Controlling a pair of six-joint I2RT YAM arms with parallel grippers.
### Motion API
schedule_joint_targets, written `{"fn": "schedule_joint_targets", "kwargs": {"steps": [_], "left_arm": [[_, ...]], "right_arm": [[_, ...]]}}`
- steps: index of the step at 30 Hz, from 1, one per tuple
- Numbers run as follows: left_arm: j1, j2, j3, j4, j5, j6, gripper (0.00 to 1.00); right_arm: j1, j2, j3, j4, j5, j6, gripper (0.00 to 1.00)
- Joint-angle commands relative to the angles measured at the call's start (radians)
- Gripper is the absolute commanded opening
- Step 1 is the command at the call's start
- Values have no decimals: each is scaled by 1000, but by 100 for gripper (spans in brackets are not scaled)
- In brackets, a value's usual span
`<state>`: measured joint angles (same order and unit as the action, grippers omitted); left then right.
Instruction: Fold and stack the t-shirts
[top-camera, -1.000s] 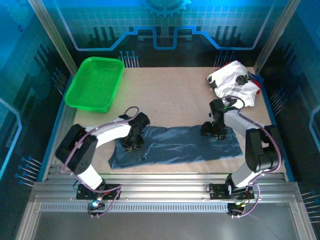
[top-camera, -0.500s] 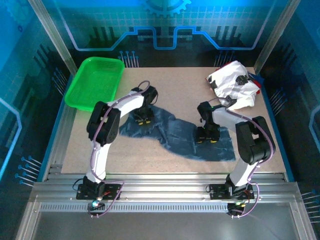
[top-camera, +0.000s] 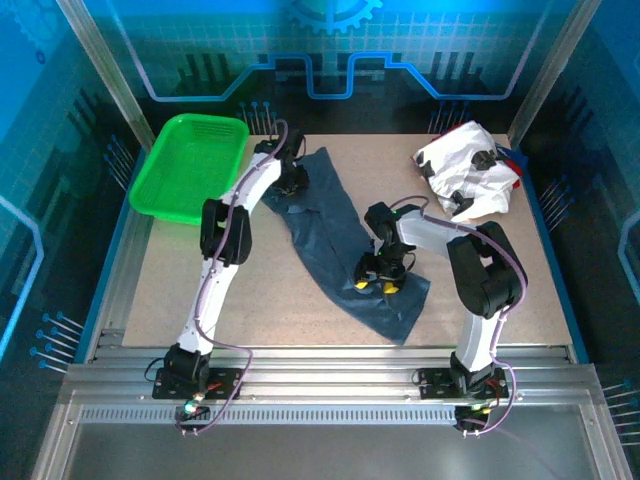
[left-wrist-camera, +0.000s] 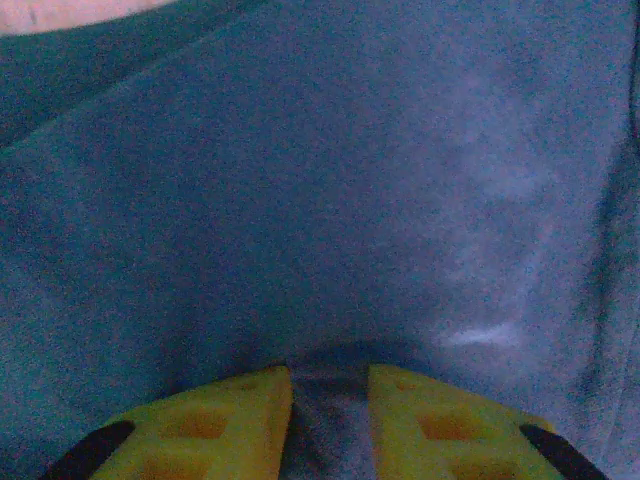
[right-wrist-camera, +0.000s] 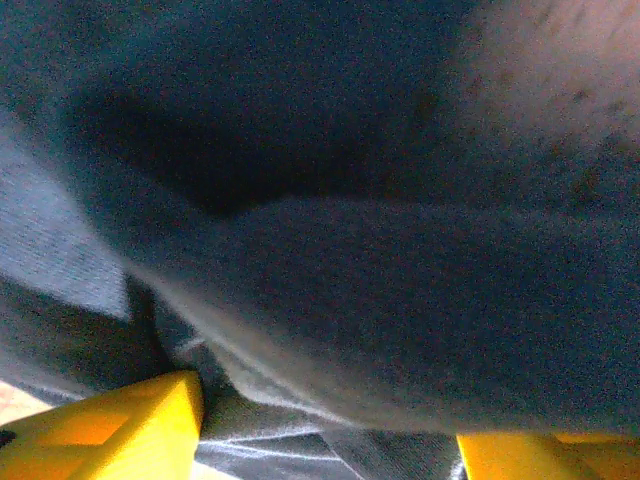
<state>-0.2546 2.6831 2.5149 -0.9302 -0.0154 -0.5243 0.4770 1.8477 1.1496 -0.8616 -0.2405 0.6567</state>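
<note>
one pair of dark slate-blue jeans lies slantwise across the table (top-camera: 250, 290), its far end pinched in the narrow jaws of the left gripper (top-camera: 290, 178), near one green plastic mesh basket (top-camera: 190, 160) at the far left corner. the right gripper (top-camera: 375, 287) stands wide over the near end. a heap of white-and-red shirts (top-camera: 465, 165) sits at the far right corner.

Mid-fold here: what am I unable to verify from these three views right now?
- Top view: how many shirts make up the crumpled white, black-printed and red cloth heap; bunched together.
- Right wrist view: whether the right gripper clamps the dark slate-blue jeans; folds hide the contact.
- Left wrist view: jeans edges; too close, blurred.
</note>
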Motion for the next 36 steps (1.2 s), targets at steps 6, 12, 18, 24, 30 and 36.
{"fn": "schedule_joint_targets", "kwargs": {"steps": [6, 12, 18, 24, 30, 36], "left_arm": [[77, 199, 142, 35, 187, -46, 28], [98, 214, 144, 182, 266, -131, 29], [94, 275, 194, 409, 433, -270, 33], [103, 293, 196, 550, 464, -361, 35], [122, 303, 211, 751, 606, -526, 54], [150, 54, 120, 799, 706, -510, 85]], "right_arm": [[51, -106, -162, 122, -168, 428, 71], [111, -167, -176, 237, -207, 636, 73], [140, -80, 27, 142, -188, 528, 74], [100, 28, 343, -56, -36, 298, 74], [45, 71, 447, -143, 120, 150, 74], [6, -96, 259, -198, 229, 10, 76]]}}
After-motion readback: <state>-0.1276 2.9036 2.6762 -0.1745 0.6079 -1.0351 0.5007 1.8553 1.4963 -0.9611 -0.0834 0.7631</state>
